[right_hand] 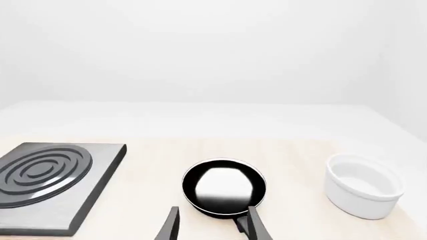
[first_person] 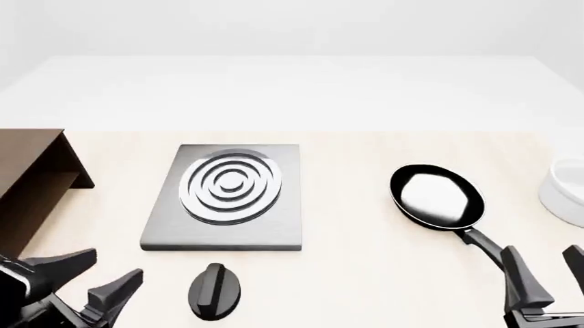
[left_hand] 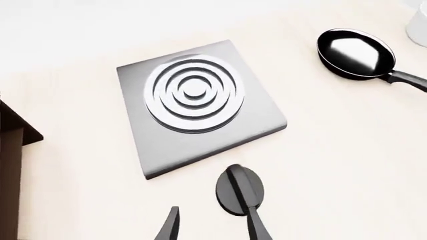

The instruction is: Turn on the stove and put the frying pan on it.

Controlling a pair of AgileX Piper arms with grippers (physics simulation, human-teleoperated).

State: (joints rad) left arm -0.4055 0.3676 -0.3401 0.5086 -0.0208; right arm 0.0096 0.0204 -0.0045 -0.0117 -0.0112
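We see a big pale table w/ a brown shelf at its left edge. Next to the shelf, more to the middle, lies the stove, a flat grey square w/ one round burner of silver rings. Nothing sits on the burner. The black knob lies apart from the stove, just in front of its near edge.

The pan sits on the table right of the stove, well apart from it. It's black & shiny inside, and we see nothing in it. Its thin handle points back toward the right arm. A white bowl stands right of the pan, near it but not touching. We can't see anything in the bowl from the right wrist view.

Now the grippers. The left gripper is at the near left, in front of the shelf & left of the knob. Its fingers are spread wide w/ nothing between them. In the left wrist view one finger lies across the knob, but we can't tell if it touches.

The right gripper is at the near right, by the end of the handle. Its fingers are spread wide too & hold nothing. One finger is right by the handle; touching or not, we can't tell.
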